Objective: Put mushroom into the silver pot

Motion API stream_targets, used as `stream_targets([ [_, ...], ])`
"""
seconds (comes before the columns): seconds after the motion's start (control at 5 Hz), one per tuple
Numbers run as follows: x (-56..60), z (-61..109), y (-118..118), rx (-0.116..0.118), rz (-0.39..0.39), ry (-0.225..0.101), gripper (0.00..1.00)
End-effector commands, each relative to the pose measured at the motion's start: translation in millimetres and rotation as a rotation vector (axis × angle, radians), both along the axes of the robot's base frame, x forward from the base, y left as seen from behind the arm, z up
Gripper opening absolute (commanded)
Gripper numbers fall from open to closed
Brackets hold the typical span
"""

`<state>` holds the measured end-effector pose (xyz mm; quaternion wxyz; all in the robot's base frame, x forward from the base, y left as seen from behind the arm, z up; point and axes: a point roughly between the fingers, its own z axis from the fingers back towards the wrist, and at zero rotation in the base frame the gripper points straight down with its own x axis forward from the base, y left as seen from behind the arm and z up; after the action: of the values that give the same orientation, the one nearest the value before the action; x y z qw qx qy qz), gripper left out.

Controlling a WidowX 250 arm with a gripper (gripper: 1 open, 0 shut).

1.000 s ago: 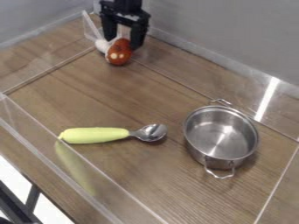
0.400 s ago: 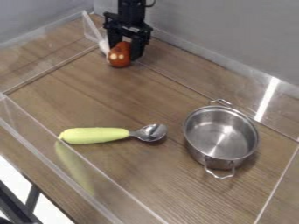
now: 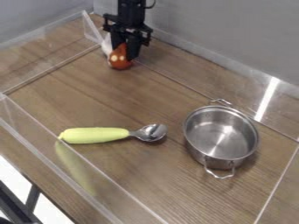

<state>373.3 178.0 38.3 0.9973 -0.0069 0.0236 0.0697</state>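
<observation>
Camera view, single arm at wooden tabletop [image 3: 140, 96] with clear low walls.
Arm: black, descends vertically at the far left corner, claw [image 3: 122, 54] pointing straight down.
Claw: fingers drawn in narrow, clamped on either side of the mushroom [image 3: 119, 59].
Mushroom: red-brown cap, low at the tabletop between the fingers, far left corner.
Silver pot [image 3: 222, 136]: upright, near right, well apart from the mushroom; interior bare.
Spoon [image 3: 112, 135]: yellow handle, metal bowl toward the pot, near centre-left, lying flat.
</observation>
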Motion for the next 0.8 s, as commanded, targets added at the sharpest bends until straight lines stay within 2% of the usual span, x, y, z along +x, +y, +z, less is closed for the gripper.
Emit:
stream_targets([
  [0.0, -0.2, 43.1, -7, 0.036, -0.01, -0.072, 0.0],
  [0.6, -12.1, 80.7, -25, 0.054, -0.013, -0.112, 0.0],
])
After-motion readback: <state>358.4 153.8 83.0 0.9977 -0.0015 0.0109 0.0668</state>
